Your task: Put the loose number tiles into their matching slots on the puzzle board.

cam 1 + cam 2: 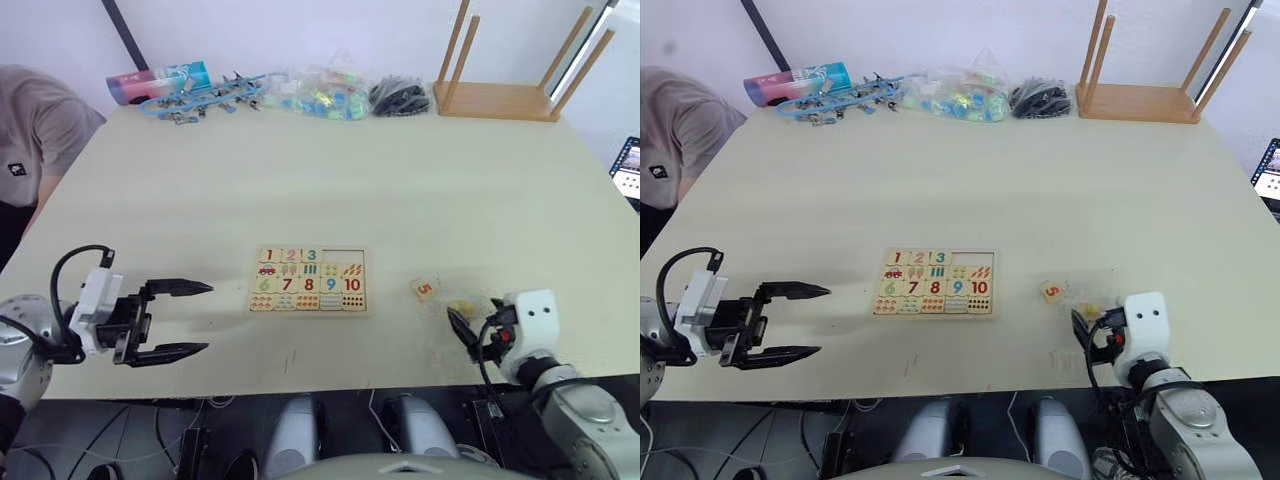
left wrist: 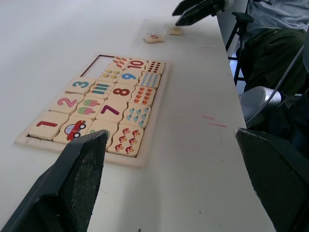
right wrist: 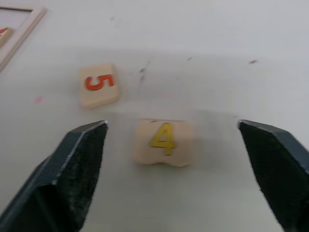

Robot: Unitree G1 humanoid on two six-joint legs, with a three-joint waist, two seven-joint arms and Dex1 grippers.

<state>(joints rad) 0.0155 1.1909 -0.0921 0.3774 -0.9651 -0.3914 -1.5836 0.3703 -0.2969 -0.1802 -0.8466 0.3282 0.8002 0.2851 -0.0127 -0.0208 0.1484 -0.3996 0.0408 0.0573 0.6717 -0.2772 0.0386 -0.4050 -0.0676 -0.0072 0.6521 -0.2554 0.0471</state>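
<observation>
The puzzle board [image 1: 308,281] lies near the table's front edge, with tiles 1, 2 and 3 seated in its top row. Beside them, the top right slots [image 1: 343,256] are bare. To the board's right lie two loose tiles flat on the table: the orange 5 [image 1: 425,289] and the yellow 4 [image 3: 164,141]. My right gripper [image 3: 172,126] is open and low over the table, one finger on each side of the 4 without touching it. Left of the board, my left gripper [image 1: 207,318] hangs open and holds nothing.
A person [image 1: 30,130] sits at the table's left edge. Along the far edge lie a blue-pink tube [image 1: 160,80], plastic bags of small parts [image 1: 320,95] and a black bundle [image 1: 400,97]. An upturned wooden stool [image 1: 500,95] stands at the back right.
</observation>
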